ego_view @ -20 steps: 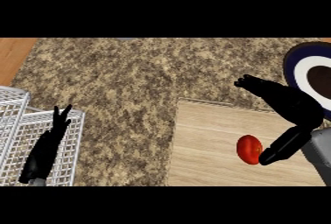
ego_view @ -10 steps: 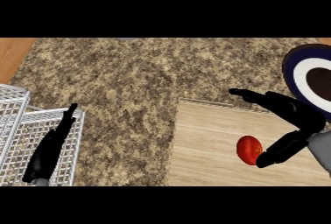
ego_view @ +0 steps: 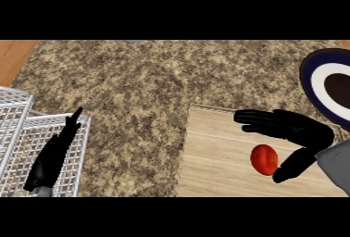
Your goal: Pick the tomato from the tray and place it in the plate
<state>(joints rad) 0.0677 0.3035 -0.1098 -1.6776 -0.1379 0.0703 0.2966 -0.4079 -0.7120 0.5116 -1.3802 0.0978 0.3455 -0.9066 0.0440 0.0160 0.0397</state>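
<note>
Since the tomato (ego_view: pixel 264 159) lies on the tray (ego_view: pixel 219 152), about midway between its left and right edges and nearer the near edge than the far one, you're at the grasp step, with nothing lifted yet. Right hand (ego_view: pixel 309 133) sits over it wide open. Its fingers (ego_view: pixel 263 119) stretch out flat toward the tray's left, past the tomato's far side and apart from it. The thumb (ego_view: pixel 290 166) runs down the tomato's right side, touching or just beside it, can't tell which. It has hold of nothing. To do this well, you'll likely want to bring the fingers down round the tomato's far and left side, so it ends up between fingers and thumb, not just nudged by the thumb. It's round and will probably roll across the smooth wood if pushed from one side only. Close only once both sides are covered, then lift straight up so it clears the tray. Plate (ego_view: pixel 306 76) is off the tray's far right corner, on the counter (ego_view: pixel 137 83), partly cut by the view's right edge, so it looks like a short carry away and to the right. Left hand (ego_view: pixel 53 155) rests with straight fingers over the wire rack (ego_view: pixel 17 134) at the lower left, holding nothing; leave it.
</note>
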